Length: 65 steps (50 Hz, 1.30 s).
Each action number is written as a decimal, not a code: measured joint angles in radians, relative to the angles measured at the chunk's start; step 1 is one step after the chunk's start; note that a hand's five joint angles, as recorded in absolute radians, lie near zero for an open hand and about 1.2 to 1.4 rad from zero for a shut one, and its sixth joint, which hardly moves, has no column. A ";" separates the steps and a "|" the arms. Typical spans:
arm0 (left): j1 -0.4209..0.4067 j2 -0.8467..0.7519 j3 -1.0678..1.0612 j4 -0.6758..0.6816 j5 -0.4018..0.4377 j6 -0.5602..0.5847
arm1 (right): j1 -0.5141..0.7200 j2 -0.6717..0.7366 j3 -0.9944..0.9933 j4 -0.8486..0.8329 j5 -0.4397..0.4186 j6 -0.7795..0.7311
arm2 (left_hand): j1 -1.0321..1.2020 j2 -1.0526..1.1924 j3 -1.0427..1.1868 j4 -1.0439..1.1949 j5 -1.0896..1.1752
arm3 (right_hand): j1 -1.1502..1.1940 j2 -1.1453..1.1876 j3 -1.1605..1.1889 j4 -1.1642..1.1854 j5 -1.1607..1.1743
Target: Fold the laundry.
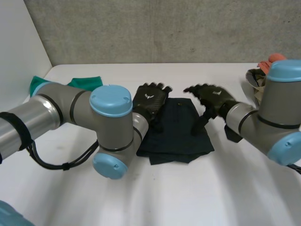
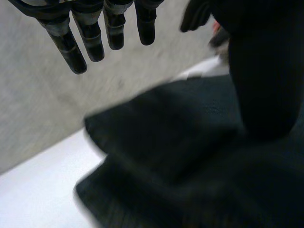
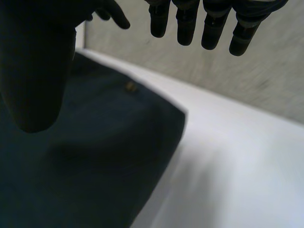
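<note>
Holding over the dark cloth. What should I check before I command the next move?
1. Left hand open, holding nothing: ok.
2. Right hand open, holding nothing: ok.
3. Right thumb clear of the dark cloth: cannot tell.
4. Dark cloth's near edges lined up: not ok, the layers lie uneven.
5. Green cloth and laundry pile apart from the dark cloth: ok.

White table: dark garment, green cloth
</note>
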<state>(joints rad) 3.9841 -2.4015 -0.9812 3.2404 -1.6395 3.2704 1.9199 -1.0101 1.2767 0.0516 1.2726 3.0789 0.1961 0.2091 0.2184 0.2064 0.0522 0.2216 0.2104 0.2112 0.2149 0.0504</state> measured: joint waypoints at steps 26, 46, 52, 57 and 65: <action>0.007 0.050 -0.083 -0.146 -0.105 0.147 | 0.051 0.028 -0.030 -0.002 0.053 -0.300 | 0.019 -0.002 -0.002 -0.002 -0.003 | 0.000 -0.004 0.000 0.000 -0.003; 0.086 0.282 -0.044 -0.130 0.486 0.087 | 0.225 -0.160 0.536 -0.423 0.201 -0.366 | 0.020 0.000 -0.002 0.000 -0.003 | 0.000 -0.004 0.000 0.000 -0.003; 0.083 0.281 -0.032 -0.171 0.566 0.044 | 0.252 -0.054 0.566 -0.622 0.204 -0.375 | 0.020 0.000 -0.002 0.000 -0.003 | 0.000 -0.004 0.000 0.000 -0.003; 0.080 0.279 -0.035 -0.176 0.568 0.033 | 0.252 0.031 0.529 -0.735 0.207 -0.402 | 0.020 0.000 -0.002 0.000 -0.003 | 0.000 -0.004 0.000 0.000 -0.003; 0.076 0.278 -0.042 -0.173 0.560 0.034 | 0.250 0.089 0.470 -0.818 0.211 -0.450 | 0.020 0.000 -0.001 0.000 -0.003 | 0.000 -0.004 0.000 0.000 -0.003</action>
<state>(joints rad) 4.0599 -2.1230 -1.0231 3.0674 -1.0797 3.3047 2.1697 -0.9210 1.7465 -0.7668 1.4831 2.6290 0.2166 0.2088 0.2173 0.2061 0.0494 0.2216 0.2060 0.2111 0.2149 0.0477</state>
